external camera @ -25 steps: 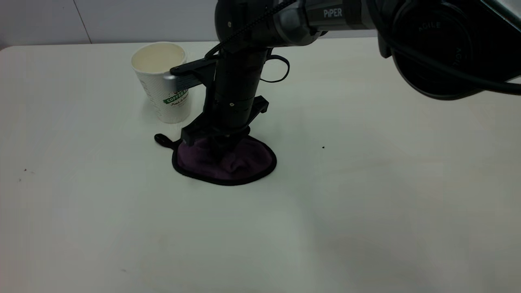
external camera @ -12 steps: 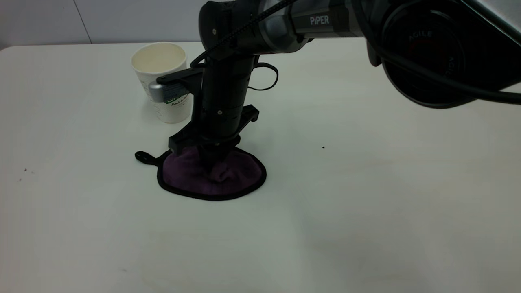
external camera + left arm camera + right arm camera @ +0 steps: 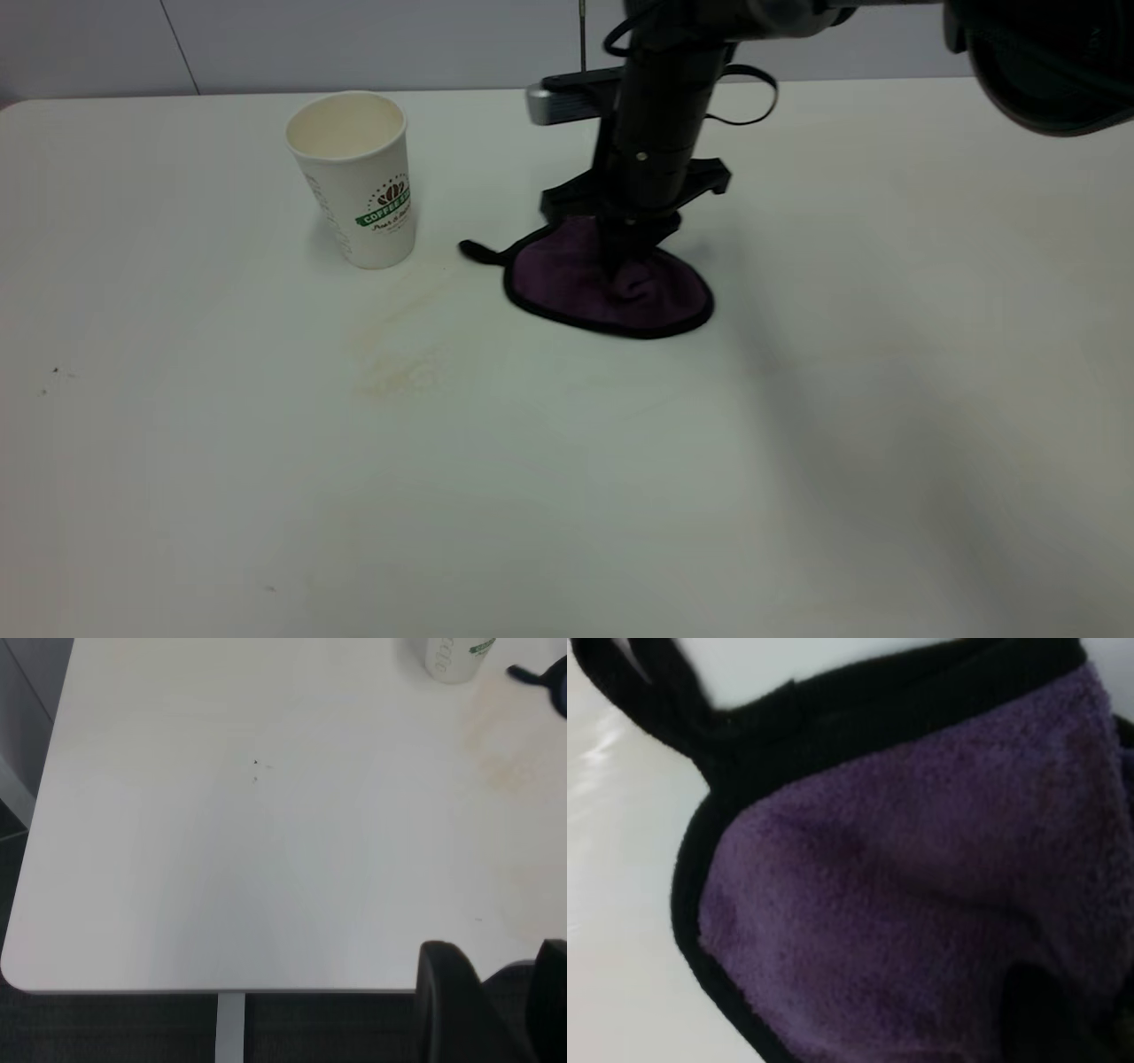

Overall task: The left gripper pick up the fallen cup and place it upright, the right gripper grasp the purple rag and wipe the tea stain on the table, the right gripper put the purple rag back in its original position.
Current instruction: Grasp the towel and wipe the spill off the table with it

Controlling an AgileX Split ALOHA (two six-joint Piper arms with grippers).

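The right arm is black all over, a thick round column running down to the right gripper (image 3: pixel 631 257), which narrows to dark jaws. A small pale screw head dots the column's front. A flat black bracket sticks out on both sides low on the column, and a grey metal block juts off higher up. A thin black cable loops out beside it. A big round black housing bulges at the shoulder. The left gripper (image 3: pixel 496 1010) shows only rounded black shapes.
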